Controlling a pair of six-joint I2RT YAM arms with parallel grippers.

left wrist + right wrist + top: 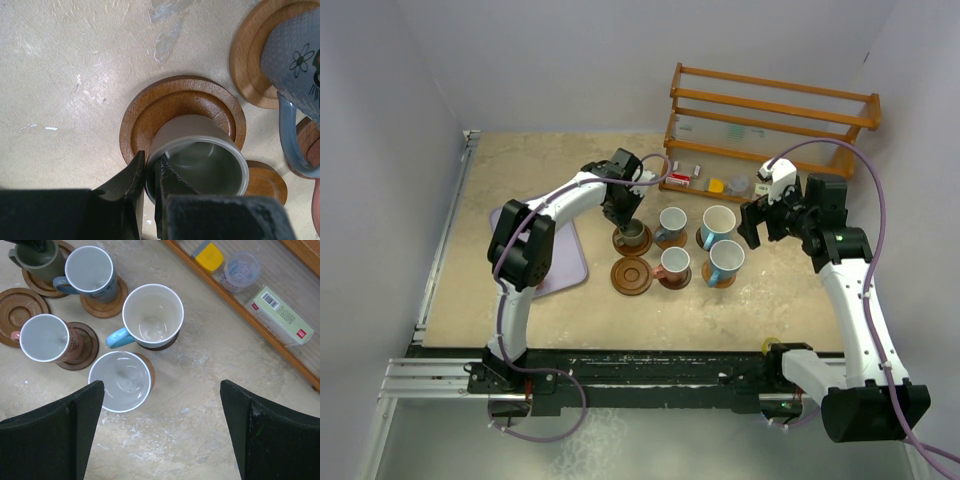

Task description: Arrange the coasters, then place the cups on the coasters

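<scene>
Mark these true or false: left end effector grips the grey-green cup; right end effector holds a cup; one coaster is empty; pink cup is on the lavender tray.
1. The left end effector pinches the rim of the grey-green cup. True.
2. The right end effector holds a cup. False: it is open with nothing between its fingers.
3. There is one empty coaster. True.
4. The pink cup sits on the lavender tray. False: it sits on a dark coaster.
</scene>
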